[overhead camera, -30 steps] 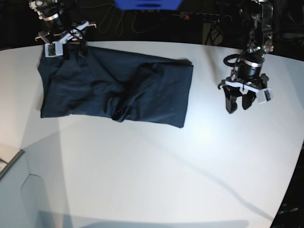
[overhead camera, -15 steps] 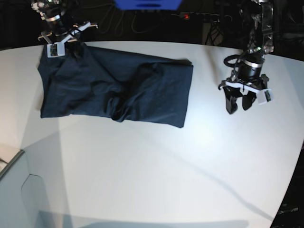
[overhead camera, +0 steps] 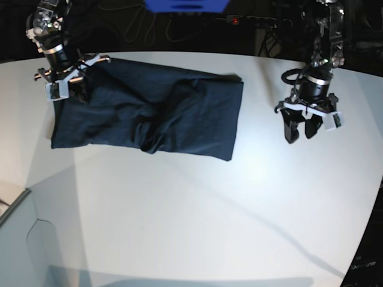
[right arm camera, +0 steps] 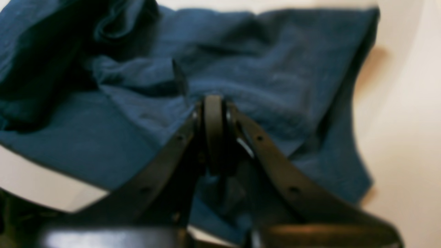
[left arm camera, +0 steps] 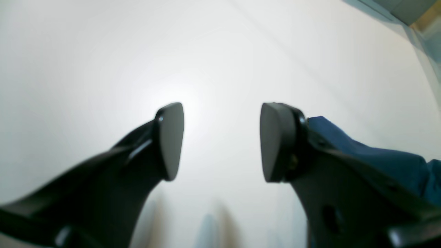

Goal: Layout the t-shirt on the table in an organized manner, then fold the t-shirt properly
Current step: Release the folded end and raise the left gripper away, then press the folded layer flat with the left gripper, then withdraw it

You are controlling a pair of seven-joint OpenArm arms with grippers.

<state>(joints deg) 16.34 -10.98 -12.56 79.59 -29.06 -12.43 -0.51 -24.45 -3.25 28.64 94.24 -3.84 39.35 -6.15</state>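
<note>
The dark navy t-shirt (overhead camera: 155, 107) lies rumpled and roughly rectangular on the white table (overhead camera: 209, 209), at the far left. My right gripper (overhead camera: 66, 91) is at the shirt's far left corner, shut on a pinch of the cloth. In the right wrist view the right gripper (right arm camera: 213, 103) has its jaws pressed together, with the t-shirt (right arm camera: 268, 69) bunched around them. My left gripper (overhead camera: 301, 133) hangs open over bare table, well to the right of the shirt. The left wrist view shows the left gripper (left arm camera: 220, 141) with nothing between its fingers and an edge of the t-shirt (left arm camera: 379, 162) behind the right finger.
A pale grey box corner (overhead camera: 24, 239) juts in at the front left. Cables and a blue object (overhead camera: 185, 5) lie beyond the table's far edge. The table's curved edge runs down the right side.
My right gripper has moved left and toward the front and shut on the shirt's far left corner. The left arm has not moved.
</note>
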